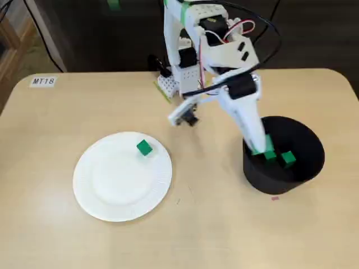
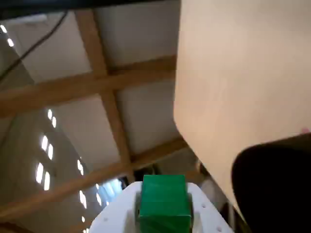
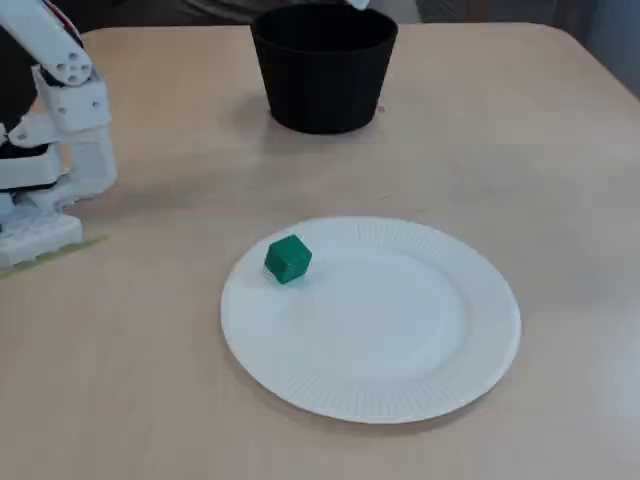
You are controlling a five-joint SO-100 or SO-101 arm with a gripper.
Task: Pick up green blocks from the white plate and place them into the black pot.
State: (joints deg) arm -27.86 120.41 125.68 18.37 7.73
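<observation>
In a fixed view my gripper [image 1: 263,149] is above the black pot [image 1: 305,137], shut on a green block [image 1: 269,147]. The wrist view shows that block [image 2: 164,201] clamped between the white fingers [image 2: 204,213], with the pot's dark rim [image 2: 277,179] at the lower right. A second green block [image 1: 288,158] lies on the pot's floor. One more green block [image 1: 144,147] sits near the far edge of the white plate [image 1: 112,190]. In the other fixed view this block [image 3: 288,259] rests on the plate's [image 3: 400,340] left part, with the pot [image 3: 325,70] behind it.
The arm's base [image 1: 179,73] stands at the table's back edge, also seen as the base [image 3: 50,150] at the left. A label reading MT18 [image 1: 43,81] is stuck at the table's far left corner. A small pink mark [image 1: 274,198] lies just in front of the pot.
</observation>
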